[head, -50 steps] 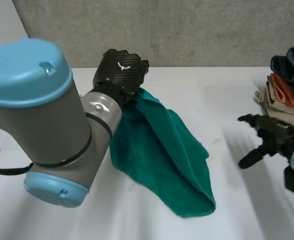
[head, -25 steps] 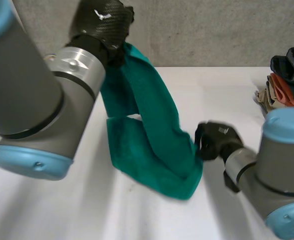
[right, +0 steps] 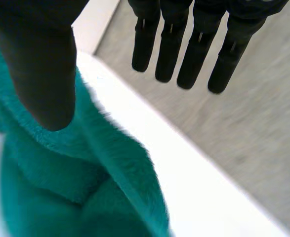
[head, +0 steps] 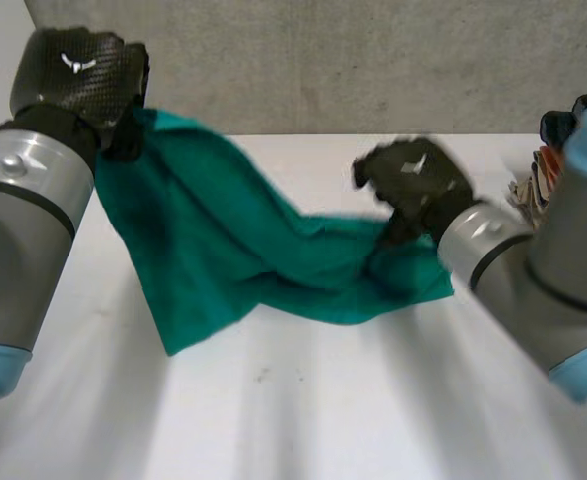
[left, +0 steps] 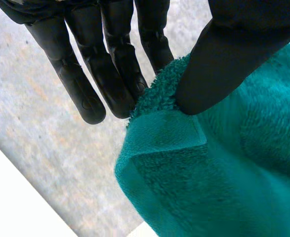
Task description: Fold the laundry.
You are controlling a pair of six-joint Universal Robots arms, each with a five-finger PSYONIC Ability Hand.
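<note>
A teal towel (head: 233, 240) hangs stretched between my two hands above the white table (head: 323, 410). My left hand (head: 73, 75) is raised at the far left, and its fingers (left: 110, 64) and thumb pinch a hemmed corner of the towel (left: 209, 173). My right hand (head: 413, 180) is at the towel's other end, right of the middle. There its thumb (right: 41, 64) lies against the towel's edge (right: 61, 187), while its fingers (right: 184, 44) stand straight and apart from the cloth.
A pile of folded clothes (head: 558, 125) in dark blue, orange and beige sits at the table's right edge, partly hidden by my right arm (head: 533, 270). A grey wall (head: 373, 60) runs behind the table.
My left hand has lifted the towel's corner up and to the left. My right hand came in from the right, closed at the towel's low end, raised it, and its fingers have since straightened.
</note>
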